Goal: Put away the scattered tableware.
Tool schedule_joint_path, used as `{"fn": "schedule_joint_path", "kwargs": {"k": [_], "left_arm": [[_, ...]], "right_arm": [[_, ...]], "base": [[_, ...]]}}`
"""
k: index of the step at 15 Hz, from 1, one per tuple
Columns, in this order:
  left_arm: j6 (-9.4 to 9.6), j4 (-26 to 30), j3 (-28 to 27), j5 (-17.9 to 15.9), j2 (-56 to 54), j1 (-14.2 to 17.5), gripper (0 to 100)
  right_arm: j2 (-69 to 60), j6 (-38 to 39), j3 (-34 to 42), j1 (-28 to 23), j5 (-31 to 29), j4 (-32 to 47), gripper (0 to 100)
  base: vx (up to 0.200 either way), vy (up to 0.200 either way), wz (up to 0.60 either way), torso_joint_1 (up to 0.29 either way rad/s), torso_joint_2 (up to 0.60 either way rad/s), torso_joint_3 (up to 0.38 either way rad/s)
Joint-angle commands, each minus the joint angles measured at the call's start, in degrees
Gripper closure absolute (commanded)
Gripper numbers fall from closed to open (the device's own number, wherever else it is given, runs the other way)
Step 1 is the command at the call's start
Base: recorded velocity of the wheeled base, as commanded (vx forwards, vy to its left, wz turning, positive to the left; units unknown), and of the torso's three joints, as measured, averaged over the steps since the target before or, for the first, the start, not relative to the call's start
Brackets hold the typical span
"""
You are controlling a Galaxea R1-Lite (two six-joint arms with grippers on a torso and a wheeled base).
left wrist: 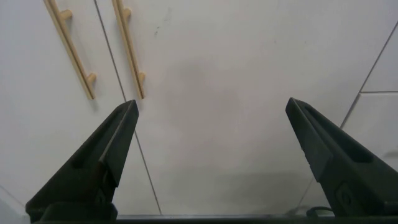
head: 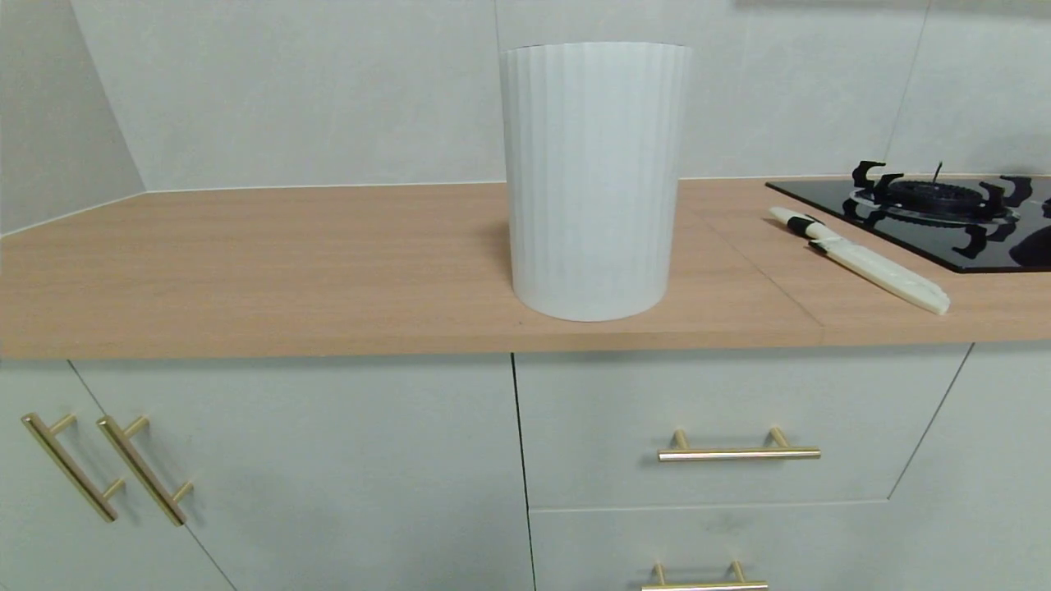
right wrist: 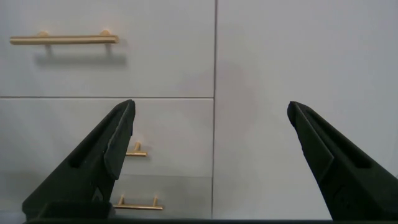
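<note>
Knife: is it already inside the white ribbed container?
No, the knife lies flat on the wooden countertop, apart from the white ribbed container and beside the black hob.

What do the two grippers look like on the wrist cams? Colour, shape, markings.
The left gripper and right gripper look alike: two matte dark grey, nearly black jaws each, long wedges tapering to narrow tips, with plain unmarked faces.
</note>
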Motion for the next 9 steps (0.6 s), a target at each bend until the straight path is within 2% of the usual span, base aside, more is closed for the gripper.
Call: {"fn": "schedule_joint_path", "kwargs": {"k": [1,9], "left_arm": [[-0.05,0.0,0.0,0.0,0.0,0.1,0],[0.04,0.0,0.0,0.0,0.0,0.1,0]], "right_arm": [[0.1,-0.1,0.0,0.1,0.0,0.0,0],[0.1,-0.2,0.0,0.1,0.0,0.0,0]], "base": [[0.000,0.000,0.00,0.000,0.00,0.000],[0.000,0.000,0.00,0.000,0.00,0.000]]}}
